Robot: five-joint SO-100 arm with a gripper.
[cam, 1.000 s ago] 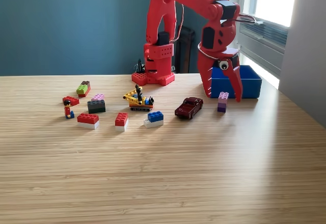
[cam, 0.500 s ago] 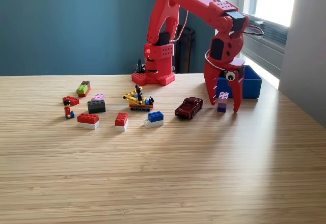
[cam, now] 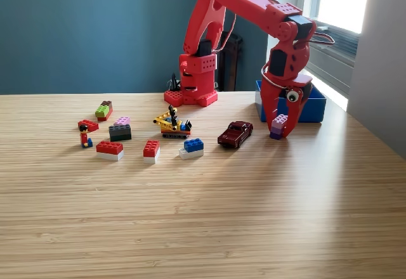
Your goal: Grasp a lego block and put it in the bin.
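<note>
A pink-on-purple lego block point(cam: 277, 125) stands on the wooden table just in front of the blue bin point(cam: 315, 108). My red gripper point(cam: 278, 125) has come down over this block. Its two fingers press against the block's left and right sides, so it is shut on it. The block still rests on the table top. Behind the gripper the bin sits at the table's far right, partly hidden by the arm. Other lego blocks lie to the exterior view's left: a blue-on-white one point(cam: 191, 147), a red-on-white one point(cam: 151, 149) and another red-on-white one point(cam: 110, 148).
A dark red toy car point(cam: 235, 133) sits just left of the gripper. A yellow lego vehicle point(cam: 172, 125), a grey-and-pink block point(cam: 120, 130), a green-and-brown block point(cam: 103, 110), a small red block point(cam: 88, 125) and a minifigure point(cam: 84, 137) are further left. The arm's base point(cam: 191, 94) stands at the back.
The gripper came forward and down from in front of the bin over the pink-and-purple block, and its wide-open fingers have closed in against the block's sides.
</note>
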